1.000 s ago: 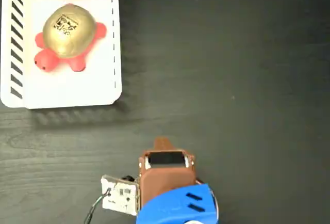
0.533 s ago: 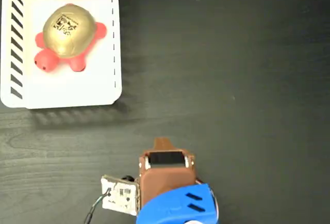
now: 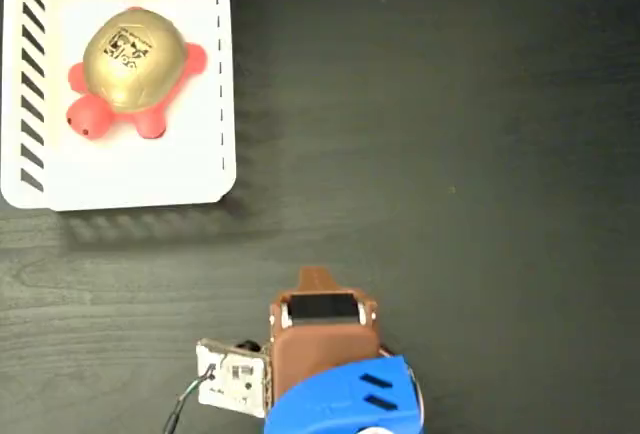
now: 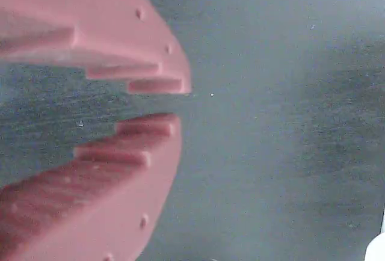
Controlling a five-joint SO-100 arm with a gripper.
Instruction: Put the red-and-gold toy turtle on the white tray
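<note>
Resting inside the white tray (image 3: 125,179) at the upper left of the fixed view: 1 red-and-gold toy turtle (image 3: 132,69), upright on the tray floor, head toward the lower left, apart from the slotted walls. Its domed gold shell looks smooth, rigid and probably slippery, the whole likely light; best hold would be across the shell's flanks, just above the red feet. End effector (image 4: 174,104): well apart from the tray over the bare dark counter (image 3: 450,154), its 2 ribbed fingers slightly spread, pinching nothing.

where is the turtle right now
In the fixed view, the red-and-gold toy turtle sits inside the white tray at top left, far from the end effector.
</note>
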